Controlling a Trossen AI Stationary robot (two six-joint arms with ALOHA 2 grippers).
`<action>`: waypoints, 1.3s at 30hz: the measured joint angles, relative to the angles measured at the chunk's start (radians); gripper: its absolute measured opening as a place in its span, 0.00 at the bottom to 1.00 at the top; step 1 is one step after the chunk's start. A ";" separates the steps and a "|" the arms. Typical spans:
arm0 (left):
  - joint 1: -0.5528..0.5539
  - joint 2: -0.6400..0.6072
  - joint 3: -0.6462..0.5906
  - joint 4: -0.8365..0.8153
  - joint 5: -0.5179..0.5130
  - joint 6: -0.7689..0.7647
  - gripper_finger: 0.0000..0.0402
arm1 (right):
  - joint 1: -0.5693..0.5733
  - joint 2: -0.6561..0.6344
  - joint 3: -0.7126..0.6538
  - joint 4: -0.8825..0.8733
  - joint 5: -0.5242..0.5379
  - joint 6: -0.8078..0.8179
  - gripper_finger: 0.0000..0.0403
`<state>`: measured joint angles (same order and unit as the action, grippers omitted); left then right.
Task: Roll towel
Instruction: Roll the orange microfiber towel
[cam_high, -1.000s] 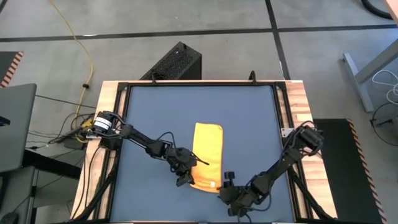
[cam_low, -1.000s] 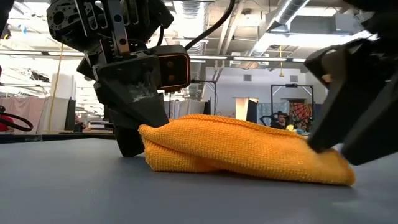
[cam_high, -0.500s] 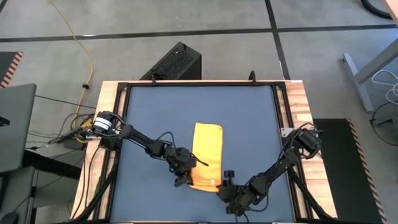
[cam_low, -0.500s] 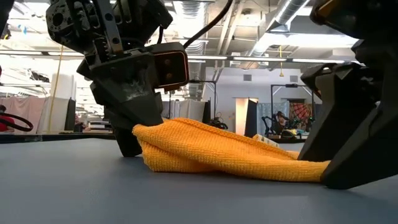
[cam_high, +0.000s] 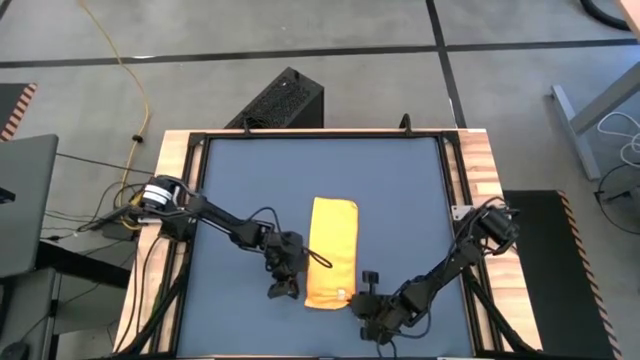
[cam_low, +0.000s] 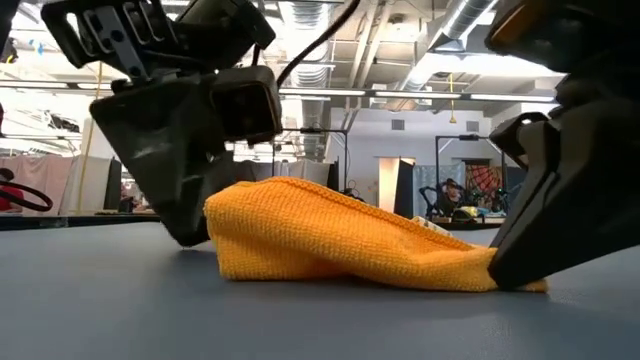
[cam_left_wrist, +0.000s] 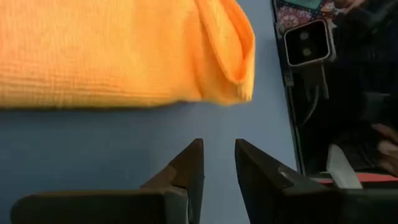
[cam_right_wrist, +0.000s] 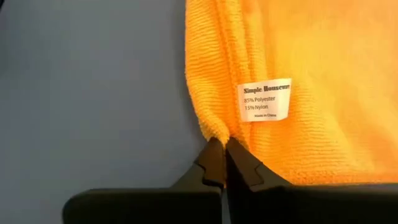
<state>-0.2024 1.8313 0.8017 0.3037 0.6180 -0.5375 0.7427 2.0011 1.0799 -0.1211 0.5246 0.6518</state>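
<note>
Pinching the towel (cam_right_wrist: 298, 56) at its near corner, right pincer (cam_right_wrist: 222, 163) has fingers together on the fabric edge, just beside the white tag (cam_right_wrist: 266, 101). Towel lies folded lengthwise mid-counter (cam_high: 250, 180). Left pincer (cam_left_wrist: 217, 163) sits just off the towel's left edge, fingers slightly apart, gripping nothing.

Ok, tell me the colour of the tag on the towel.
White with dark print, sewn on the yellow towel; the tag shows best in the right wrist view.
</note>
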 joint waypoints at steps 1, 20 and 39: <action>0.000 -0.009 0.000 -0.003 -0.003 0.013 0.20 | 0.000 -0.006 0.000 -0.002 -0.018 0.021 0.05; -0.229 -0.195 0.006 -0.052 -0.591 0.499 0.20 | -0.032 -0.091 -0.004 -0.014 -0.250 0.202 0.05; -0.379 0.081 0.078 0.285 -0.778 0.830 0.29 | -0.037 -0.090 -0.004 0.009 -0.253 0.294 0.05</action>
<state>-0.5810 1.9126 0.8801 0.5885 -0.1596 0.2923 0.7059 1.9114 1.0763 -0.1122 0.2718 0.9459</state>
